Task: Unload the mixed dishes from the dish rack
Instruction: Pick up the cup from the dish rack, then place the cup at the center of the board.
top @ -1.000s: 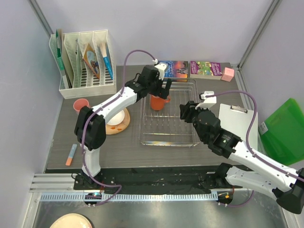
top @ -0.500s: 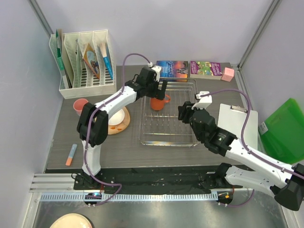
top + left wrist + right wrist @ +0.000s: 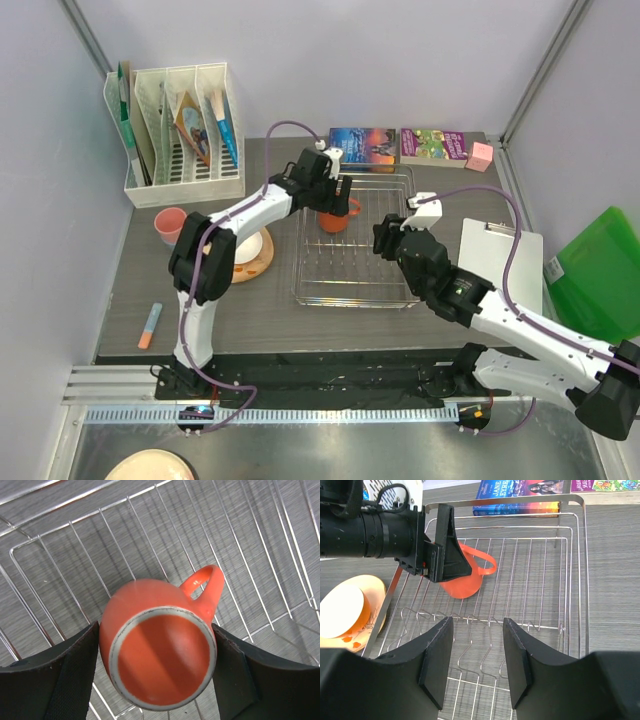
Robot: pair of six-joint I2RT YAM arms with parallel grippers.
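Observation:
An orange mug point(image 3: 333, 223) stands upside down at the far left of the silver wire dish rack point(image 3: 355, 303). My left gripper point(image 3: 330, 210) is shut on the mug point(image 3: 160, 670), one dark finger point(image 3: 60, 680) pressed to each side and the handle pointing away. My right gripper point(image 3: 477, 665) hangs open over the rack's middle wires point(image 3: 560, 580) with nothing between its fingers. Left of the rack, an orange bowl with a white inside point(image 3: 245, 248) sits on a cream plate point(image 3: 264, 263). A pink cup point(image 3: 170, 222) stands further left.
A white file organiser point(image 3: 180, 130) stands at the back left. Two books point(image 3: 362, 148) point(image 3: 434, 146) and a pink block point(image 3: 481, 156) lie behind the rack. A white clipboard point(image 3: 500, 255) and a green folder point(image 3: 595, 275) are to the right. A marker point(image 3: 150, 325) lies front left.
My left gripper has come down around the orange mug and its jaws have closed onto it. My right arm has edged a little to the left over the rack.

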